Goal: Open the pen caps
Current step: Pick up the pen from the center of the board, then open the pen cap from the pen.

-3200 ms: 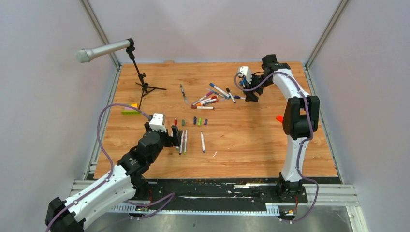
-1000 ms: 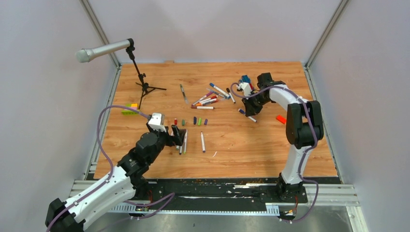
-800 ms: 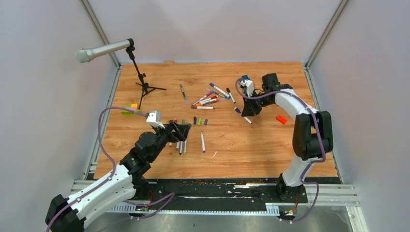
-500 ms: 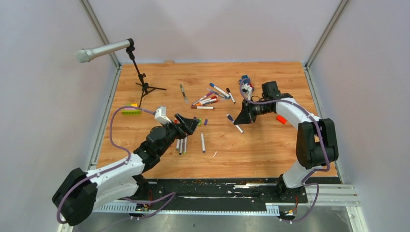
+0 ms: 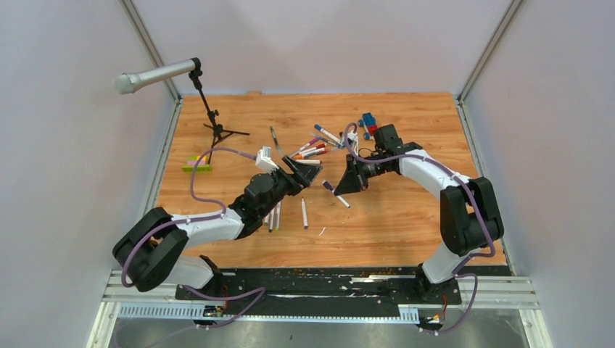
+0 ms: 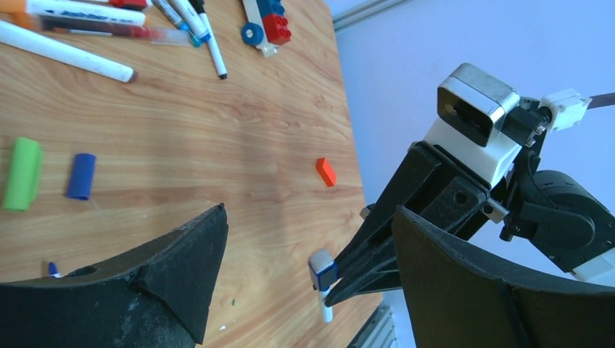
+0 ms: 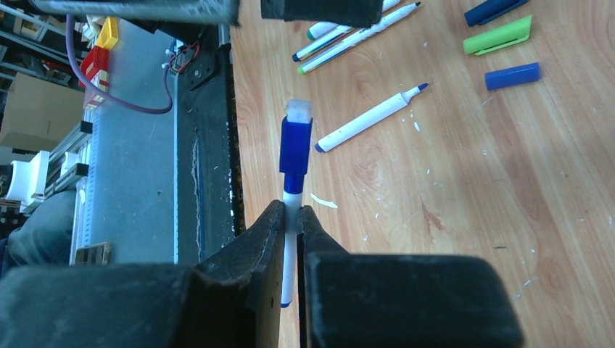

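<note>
The pen caps are partly on pens and partly loose. One blue cap (image 7: 296, 145) sits on the white-barrelled pen (image 7: 292, 196) that the right gripper (image 7: 291, 217) pinches by the barrel. Its fingers are pressed tight on both sides, and the capped end sticks out sideways from the fingertips towards the left gripper, clear of the wood. The left gripper (image 6: 308, 217) faces it from just ahead, its fingers (image 6: 170, 264) spread wide with nothing between them. In its wrist view the capped end shows through that gap, farther out. From above, the left gripper and the pen are near each other but apart.

A green cap (image 6: 22, 174) and a loose blue cap (image 6: 81, 176) lie flat on the table (image 6: 217, 109), off to one side of the left gripper. An uncapped pen (image 7: 370, 119) lies on the wood beyond the held pen's capped end. A heap of capped pens (image 5: 313, 150) lies just behind both grippers.
</note>
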Robot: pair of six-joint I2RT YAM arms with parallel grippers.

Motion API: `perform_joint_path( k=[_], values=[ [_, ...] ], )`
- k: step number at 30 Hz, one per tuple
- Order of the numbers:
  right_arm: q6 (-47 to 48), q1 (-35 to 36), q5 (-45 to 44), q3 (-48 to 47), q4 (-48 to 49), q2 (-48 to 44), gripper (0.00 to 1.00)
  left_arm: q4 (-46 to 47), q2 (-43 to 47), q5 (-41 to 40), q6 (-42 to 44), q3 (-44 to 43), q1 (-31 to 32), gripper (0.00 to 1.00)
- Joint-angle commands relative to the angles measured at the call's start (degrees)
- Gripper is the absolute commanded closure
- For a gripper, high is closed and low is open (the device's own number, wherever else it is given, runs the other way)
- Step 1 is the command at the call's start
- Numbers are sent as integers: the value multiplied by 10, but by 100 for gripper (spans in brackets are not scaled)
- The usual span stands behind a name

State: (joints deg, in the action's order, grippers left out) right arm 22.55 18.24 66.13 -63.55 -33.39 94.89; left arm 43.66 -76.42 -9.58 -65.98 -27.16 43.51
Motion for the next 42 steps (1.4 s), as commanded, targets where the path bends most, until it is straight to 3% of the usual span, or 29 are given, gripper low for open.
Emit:
perform_joint_path(
  k=[1,12,27,37,38,42],
  values=[
    [8,6,24,-6,11,1,100,35,-29,-14,-16,-35,20,14],
    [7,10,10,-6,14,7,100,27,-69,-29,-37,-52,50,37],
    [9,17,-11,-5,15,8,100,-15,-97,-45,-49,-80,79,55],
    [15,22,-11,-5,12,7,100,-19,-101,-48,-55,-82,83,96],
    [17,22,-7,-5,11,8,99,-17,-99,-48,-53,-83,83,100],
    [5,22,-1,-1,16,6,69,5,-90,-51,-39,-74,82,100]
  ],
)
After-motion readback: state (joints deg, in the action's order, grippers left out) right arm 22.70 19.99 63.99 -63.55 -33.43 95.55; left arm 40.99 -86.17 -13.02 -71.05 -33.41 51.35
